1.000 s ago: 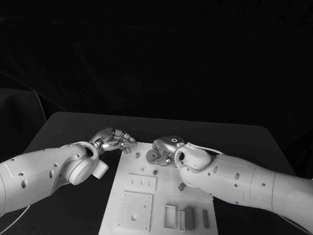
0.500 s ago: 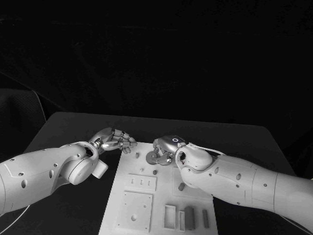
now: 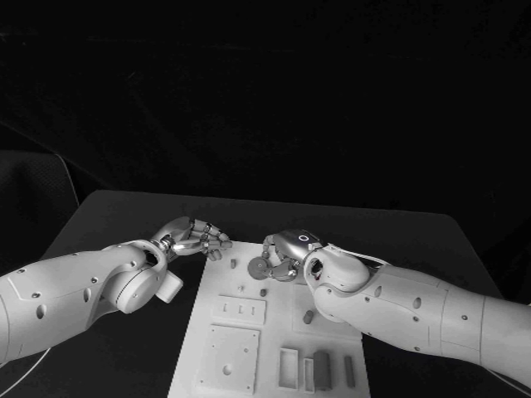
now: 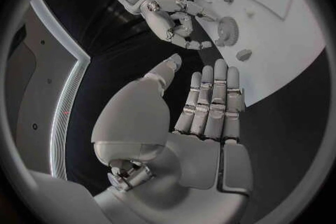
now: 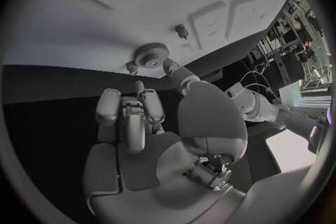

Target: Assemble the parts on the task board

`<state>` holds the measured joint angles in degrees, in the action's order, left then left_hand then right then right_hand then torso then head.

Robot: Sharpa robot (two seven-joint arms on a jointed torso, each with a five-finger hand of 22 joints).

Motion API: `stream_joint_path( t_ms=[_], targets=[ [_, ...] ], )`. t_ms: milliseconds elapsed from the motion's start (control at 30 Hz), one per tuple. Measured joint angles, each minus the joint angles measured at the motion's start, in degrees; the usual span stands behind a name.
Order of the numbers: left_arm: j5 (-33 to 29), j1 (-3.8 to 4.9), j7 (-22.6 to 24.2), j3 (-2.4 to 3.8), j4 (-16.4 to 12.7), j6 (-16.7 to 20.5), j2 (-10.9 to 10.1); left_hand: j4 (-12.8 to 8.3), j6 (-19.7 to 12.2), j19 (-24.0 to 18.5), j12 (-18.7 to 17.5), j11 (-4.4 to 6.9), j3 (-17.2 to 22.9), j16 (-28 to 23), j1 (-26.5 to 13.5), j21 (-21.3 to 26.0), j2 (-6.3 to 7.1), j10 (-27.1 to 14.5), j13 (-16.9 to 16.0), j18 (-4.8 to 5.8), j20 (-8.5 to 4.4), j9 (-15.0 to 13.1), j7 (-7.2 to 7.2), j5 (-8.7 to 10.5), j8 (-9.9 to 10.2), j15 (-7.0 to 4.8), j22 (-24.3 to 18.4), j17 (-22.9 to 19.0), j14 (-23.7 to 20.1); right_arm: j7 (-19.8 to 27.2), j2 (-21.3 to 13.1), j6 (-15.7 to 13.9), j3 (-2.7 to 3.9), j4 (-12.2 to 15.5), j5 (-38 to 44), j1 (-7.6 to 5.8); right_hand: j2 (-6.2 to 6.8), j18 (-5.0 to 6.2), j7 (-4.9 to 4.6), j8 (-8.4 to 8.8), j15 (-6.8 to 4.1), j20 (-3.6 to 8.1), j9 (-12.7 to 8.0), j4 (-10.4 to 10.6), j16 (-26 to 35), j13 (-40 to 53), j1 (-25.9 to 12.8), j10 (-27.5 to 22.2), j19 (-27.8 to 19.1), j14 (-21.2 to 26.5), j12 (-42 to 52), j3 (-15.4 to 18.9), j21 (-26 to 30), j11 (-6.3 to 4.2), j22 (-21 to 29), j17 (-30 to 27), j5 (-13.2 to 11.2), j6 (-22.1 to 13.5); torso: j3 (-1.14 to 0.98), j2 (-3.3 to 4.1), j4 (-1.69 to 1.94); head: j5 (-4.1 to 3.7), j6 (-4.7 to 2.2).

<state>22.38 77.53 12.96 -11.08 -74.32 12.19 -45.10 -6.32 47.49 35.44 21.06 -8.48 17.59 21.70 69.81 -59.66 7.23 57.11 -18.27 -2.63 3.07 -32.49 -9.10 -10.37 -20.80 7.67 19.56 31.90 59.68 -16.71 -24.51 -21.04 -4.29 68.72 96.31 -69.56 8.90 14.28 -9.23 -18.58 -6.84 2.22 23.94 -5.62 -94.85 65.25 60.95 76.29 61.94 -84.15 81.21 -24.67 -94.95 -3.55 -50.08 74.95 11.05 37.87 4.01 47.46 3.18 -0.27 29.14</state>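
Right robot hand, fingers curled, empty, draws away from the gear; left robot hand idles, fingers extended, empty

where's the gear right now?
The gear lies flat on the task board near its far end in the head view, right at the fingertips of the right hand; the left hand is off the board's left edge.

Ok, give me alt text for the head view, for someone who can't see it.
Right robot hand draws away from a gear on the white task board's far end. Left robot hand, fingers curled, sits beside the board's far left corner.
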Motion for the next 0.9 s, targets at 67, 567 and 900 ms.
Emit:
stream_joint_path(
  t_ms=[67, 567, 900],
  targets=[
    [0.00, 0.00, 0.00, 0.00, 0.01, 0.00, -0.09, 0.00, 0.00, 0.00, 0.00, 0.00, 0.00, 0.00, 0.00, 0.00, 0.00, 0.00, 0.00, 0.00, 0.00, 0.00, 0.00, 0.00, 0.00, 0.00, 0.00, 0.00, 0.00, 0.05, -1.11, -0.24, 0.44, 1.16, -0.58, 0.03, 0.00, -0.01, 0.09, -0.17, 0.00, 0.00, 0.09, 0.18, 0.00, -0.05, 0.00, 0.00, 0.00, 0.00, 0.00, -0.18, 0.00, 0.00, 0.00, 0.00, 0.00, 0.12, 0.00, 0.00, -0.03, 0.04, -0.08],
    [0.00, -0.01, 0.20, 0.00, 0.99, 0.54, -0.78, 0.00, 0.00, 0.00, 0.00, 0.00, 0.00, 0.00, 0.00, 0.00, 0.00, 0.00, 0.00, 0.00, 0.00, 0.00, 0.00, 0.00, 0.00, 0.00, 0.01, 0.05, 0.00, 4.07, -10.57, -1.59, 3.48, 8.53, -12.82, -0.60, -1.04, 0.00, 1.36, -3.03, 0.00, 0.11, 1.64, -0.01, 0.00, -0.06, 1.04, -0.13, -0.14, 0.00, 0.00, -0.47, 0.00, -0.13, 0.00, -0.01, 0.00, 5.52, -0.40, -0.17, -0.42, 0.42, -0.87],
    [0.00, -0.64, 0.25, -0.08, 1.24, 0.79, -0.61, 0.00, 0.00, 0.21, 0.00, -0.19, 0.00, 0.00, 0.23, 0.00, -0.23, 0.19, 0.00, 0.03, -0.21, -0.01, 0.00, 0.00, 0.00, 0.00, 0.01, 0.12, 0.00, 7.14, -15.85, -1.44, 4.31, 9.81, -22.39, -0.61, -1.32, -0.01, 1.86, -3.70, 0.00, 0.26, 2.00, -0.32, 0.00, -0.43, 1.31, -1.06, -0.48, 0.01, -0.68, -0.49, 0.00, -0.01, 0.10, -0.02, 0.00, 7.05, -1.35, -0.65, -1.31, 0.65, -1.45]
  ],
)
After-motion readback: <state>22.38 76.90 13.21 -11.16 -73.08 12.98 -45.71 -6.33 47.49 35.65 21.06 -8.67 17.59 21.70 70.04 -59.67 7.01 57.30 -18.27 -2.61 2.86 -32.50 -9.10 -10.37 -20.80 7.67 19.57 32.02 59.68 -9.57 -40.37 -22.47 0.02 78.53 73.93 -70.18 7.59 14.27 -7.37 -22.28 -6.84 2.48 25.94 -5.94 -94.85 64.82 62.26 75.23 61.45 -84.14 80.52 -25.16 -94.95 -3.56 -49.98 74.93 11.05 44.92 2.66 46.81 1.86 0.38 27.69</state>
